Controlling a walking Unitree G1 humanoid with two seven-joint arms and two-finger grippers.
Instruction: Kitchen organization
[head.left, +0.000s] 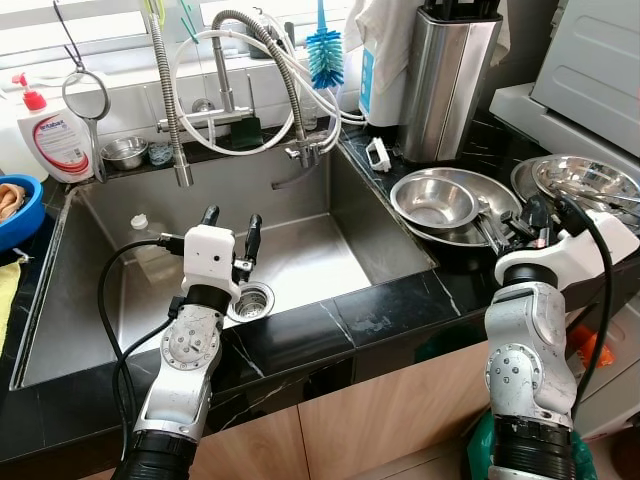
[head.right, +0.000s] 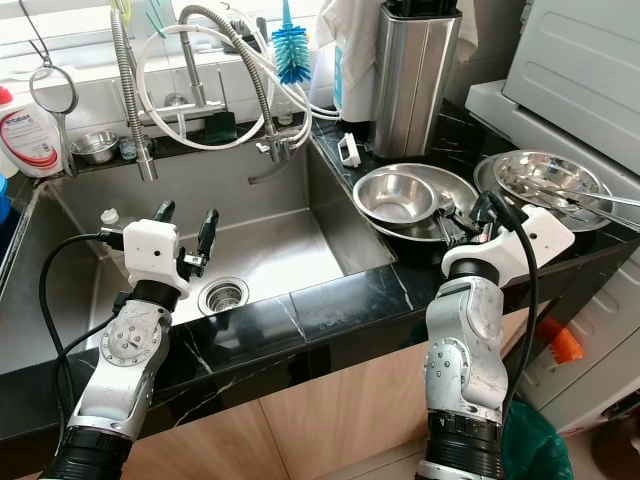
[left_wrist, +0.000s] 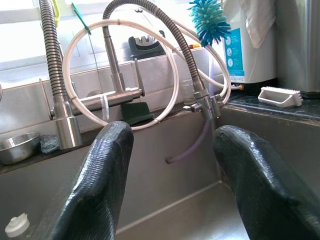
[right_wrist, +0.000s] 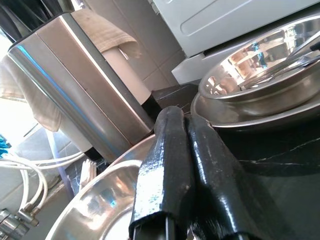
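At centre left we see the left pincer (head.left: 231, 226) released, fingers spread above the sink (head.left: 300, 250). At right, the right pincer (right_wrist: 187, 170) is clenched empty at the rim of the steel bowls (head.left: 440, 205) stacked on the black bench (head.left: 380, 315).

- A small steel bowl (head.left: 436, 201) sat upright, nested inside a wider steel basin (head.left: 484, 183), on the black counter (head.left: 385, 315) just right of the sink (head.left: 300, 250).
- Further right of the sink, well beyond that pair, another shiny steel bowl (head.left: 585, 178) rested in a shallow steel dish (head.left: 524, 180), with thin utensils lying across it.
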